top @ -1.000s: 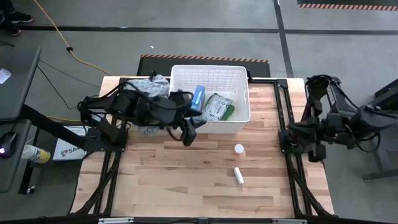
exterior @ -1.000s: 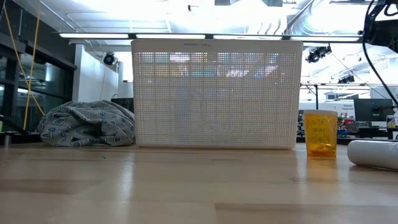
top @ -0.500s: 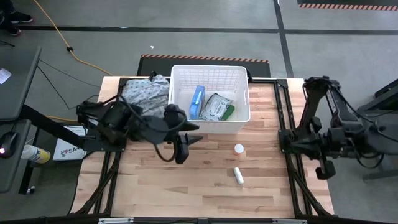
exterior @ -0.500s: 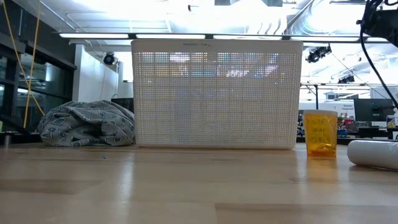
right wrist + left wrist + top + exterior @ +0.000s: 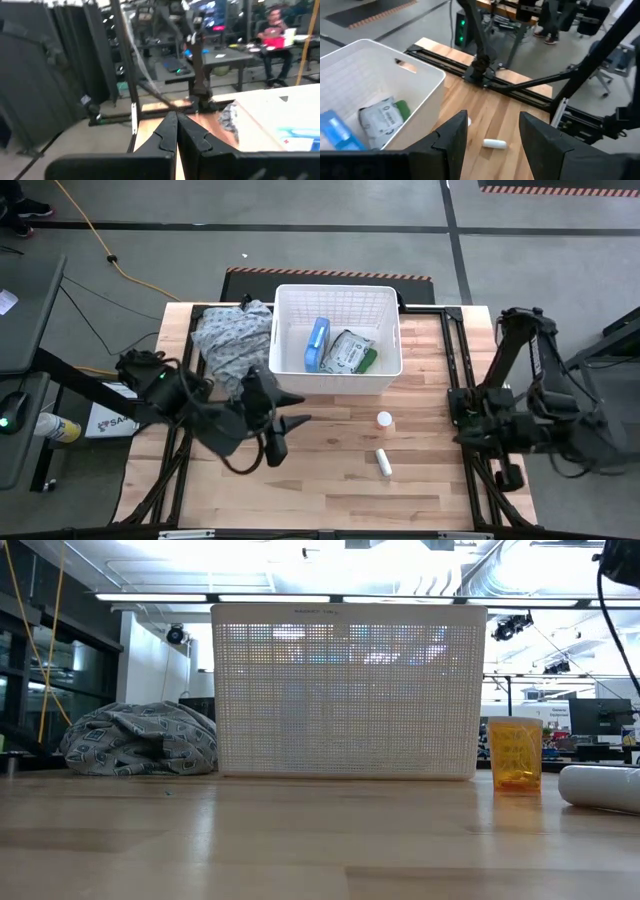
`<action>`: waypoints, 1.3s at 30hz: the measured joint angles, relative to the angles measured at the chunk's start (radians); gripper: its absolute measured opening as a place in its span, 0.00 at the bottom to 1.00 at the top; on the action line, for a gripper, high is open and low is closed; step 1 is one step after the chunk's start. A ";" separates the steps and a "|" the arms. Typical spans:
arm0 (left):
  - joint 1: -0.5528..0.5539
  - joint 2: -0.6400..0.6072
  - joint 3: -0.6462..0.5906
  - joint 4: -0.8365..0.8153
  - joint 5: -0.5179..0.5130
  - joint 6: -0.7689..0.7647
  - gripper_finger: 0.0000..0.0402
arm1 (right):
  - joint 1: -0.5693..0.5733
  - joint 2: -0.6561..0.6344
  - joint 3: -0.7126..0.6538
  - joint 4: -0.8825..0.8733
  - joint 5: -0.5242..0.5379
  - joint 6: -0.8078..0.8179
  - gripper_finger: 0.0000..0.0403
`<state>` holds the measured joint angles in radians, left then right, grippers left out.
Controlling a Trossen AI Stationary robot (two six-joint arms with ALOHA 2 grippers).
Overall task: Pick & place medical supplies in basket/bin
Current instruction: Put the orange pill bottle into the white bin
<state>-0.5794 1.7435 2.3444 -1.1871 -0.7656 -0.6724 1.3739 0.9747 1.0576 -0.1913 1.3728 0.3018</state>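
Honestly, I fear my left gripper (image 5: pixel 283 435), fingers spread and empty, could topple the white-capped vial (image 5: pixel 384 419) or roll the white tube (image 5: pixel 382 462); my right gripper (image 5: pixel 176 131) idles pinched together.

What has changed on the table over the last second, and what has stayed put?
The left tool has drawn back from the basket toward the table's near side, open and empty. The right tool, shut, has also pulled back nearer. The blue-white packet, soft pack, vial, tube and cloth have not moved.
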 joint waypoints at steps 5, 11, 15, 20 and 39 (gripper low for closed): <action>-0.033 0.000 0.000 -0.090 -0.057 -0.099 0.53 | -0.140 0.001 0.000 -0.305 -0.267 0.305 0.00; -0.030 0.000 0.000 -0.141 -0.065 -0.137 0.53 | -0.340 0.001 0.000 -0.524 -0.535 0.510 0.00; -0.030 0.000 0.000 -0.191 -0.064 -0.161 0.53 | -0.456 0.002 0.000 -0.539 -0.640 0.505 0.00; -0.038 0.000 0.000 -0.309 -0.053 -0.257 0.53 | -0.576 0.011 0.000 -0.549 -0.769 0.503 0.00; -0.045 0.000 -0.001 -0.384 -0.055 -0.316 0.53 | -0.870 0.254 0.000 -0.706 -1.171 0.478 0.00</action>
<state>-0.6243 1.7439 2.3429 -1.5712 -0.8207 -0.9881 0.5036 1.2291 1.0576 -0.8970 0.2014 0.7795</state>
